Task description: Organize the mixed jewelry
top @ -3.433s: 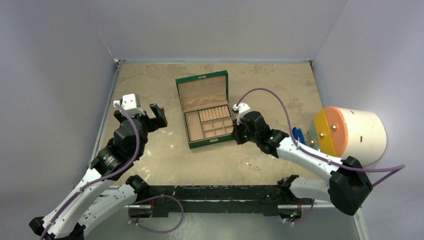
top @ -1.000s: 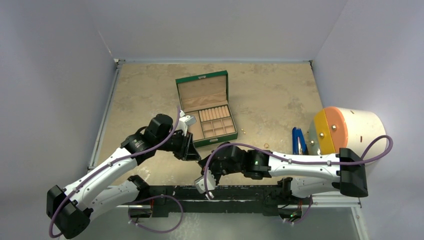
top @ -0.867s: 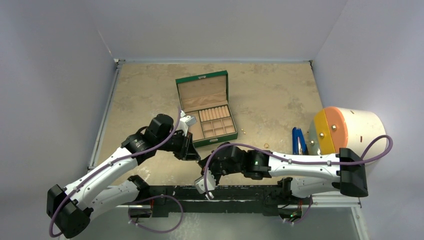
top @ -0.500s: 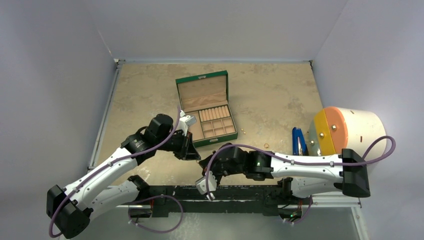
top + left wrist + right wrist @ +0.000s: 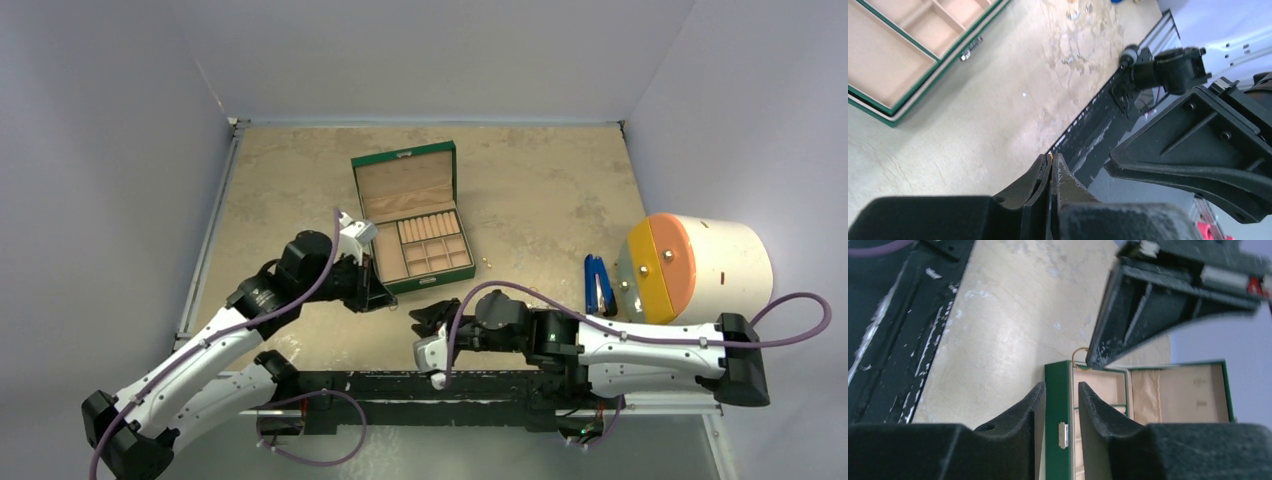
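A thin gold ring (image 5: 1078, 356) was pinched, centre frame, by the closed matte-black left gripper (image 5: 1093, 360) at the corner of the green, beige-lined rectangular box (image 5: 1055, 390). The right gripper (image 5: 1061, 386) was seen narrowly parted and empty.

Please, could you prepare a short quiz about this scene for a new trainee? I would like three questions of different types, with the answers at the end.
1. True or false: the lid of the green jewelry box is closed.
2. Multiple choice: what does the left pincer hold, as seen from the right wrist camera?
A. a small gold ring
B. a pearl necklace
C. nothing
3. Fill in the missing word: the right pincer is ___, with nothing between its fingers.

Key
1. False. The lid stands open and the compartments are visible.
2. A. The ring is pinched at the fingertips, above the near corner of the box.
3. open
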`<action>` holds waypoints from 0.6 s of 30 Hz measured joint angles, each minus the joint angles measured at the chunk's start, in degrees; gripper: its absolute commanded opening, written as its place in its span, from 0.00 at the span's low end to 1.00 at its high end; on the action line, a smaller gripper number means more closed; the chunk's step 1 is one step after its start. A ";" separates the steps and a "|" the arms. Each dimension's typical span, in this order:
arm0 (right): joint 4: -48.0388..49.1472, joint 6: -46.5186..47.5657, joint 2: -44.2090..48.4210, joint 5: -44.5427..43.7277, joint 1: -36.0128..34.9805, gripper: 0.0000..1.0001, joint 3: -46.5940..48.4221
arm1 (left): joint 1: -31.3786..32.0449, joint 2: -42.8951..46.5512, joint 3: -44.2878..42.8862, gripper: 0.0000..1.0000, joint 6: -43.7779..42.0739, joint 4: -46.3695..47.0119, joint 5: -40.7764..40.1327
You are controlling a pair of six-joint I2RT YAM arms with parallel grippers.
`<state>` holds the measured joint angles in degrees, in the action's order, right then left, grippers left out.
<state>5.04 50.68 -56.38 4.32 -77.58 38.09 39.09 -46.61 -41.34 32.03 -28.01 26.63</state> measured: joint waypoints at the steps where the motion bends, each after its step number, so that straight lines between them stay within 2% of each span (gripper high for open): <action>1: 0.63 -3.06 0.79 -1.57 0.00 0.37 -0.44 | 0.00 0.61 0.00 0.00 0.35 0.68 -1.03; 4: 2.69 -12.81 1.81 -7.58 0.22 0.46 -0.87 | 0.00 2.54 0.00 0.00 1.22 2.82 -3.65; 8: 4.59 -27.98 2.19 -12.33 3.23 0.48 -0.87 | 0.00 5.70 0.00 0.00 2.21 7.06 -6.32; 12: 6.36 -42.34 2.71 -9.86 8.55 0.49 -1.16 | 0.00 8.48 0.02 0.00 3.98 12.33 -7.56; 18: 11.85 -58.01 3.63 -1.27 13.46 0.49 -2.03 | 0.00 12.20 1.97 0.00 7.32 21.75 -8.11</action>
<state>16.88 -7.33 -52.75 3.05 -64.12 36.05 39.09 -34.41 -39.38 39.35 -6.26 18.52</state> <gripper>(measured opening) 0.489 0.012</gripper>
